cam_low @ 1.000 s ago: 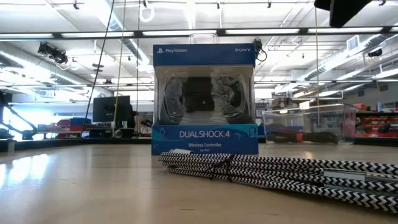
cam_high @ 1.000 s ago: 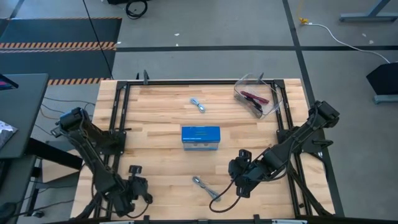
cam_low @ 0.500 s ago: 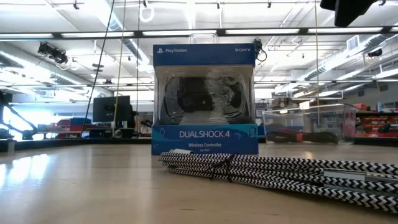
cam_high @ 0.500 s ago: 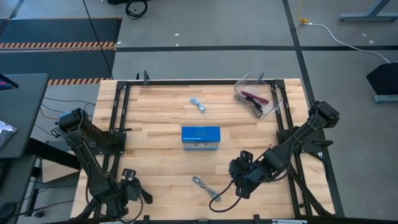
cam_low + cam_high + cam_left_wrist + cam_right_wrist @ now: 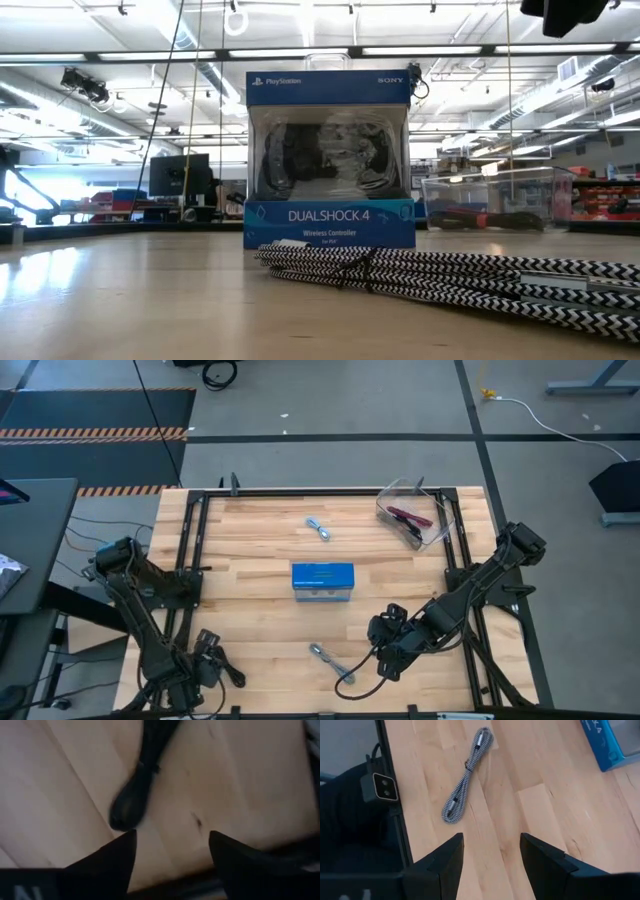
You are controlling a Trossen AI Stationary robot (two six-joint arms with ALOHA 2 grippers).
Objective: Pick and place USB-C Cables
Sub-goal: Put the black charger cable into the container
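Note:
A silver-grey braided cable (image 5: 330, 661) lies flat on the table near the front edge; it also shows in the right wrist view (image 5: 467, 775) and the low view (image 5: 450, 275). My right gripper (image 5: 380, 645) is open, above the table to the right of this cable, with nothing between its fingers (image 5: 492, 840). A black cable (image 5: 135, 795) lies on the table at the front left (image 5: 237, 676). My left gripper (image 5: 208, 662) is open just left of it, its fingertips short of the cable's rounded end (image 5: 172, 837). A pale blue cable (image 5: 318, 528) lies at the far middle.
A blue DualShock 4 box (image 5: 322, 580) stands mid-table (image 5: 330, 160). A clear plastic bin (image 5: 415, 515) at the far right corner holds red and black cables (image 5: 495, 200). A black metal frame (image 5: 190, 560) runs round the table.
My left gripper has drawn back toward the table's near left corner, and the black cable now shows on the table beside it. My right gripper has barely moved. The silver-grey cable has not moved.

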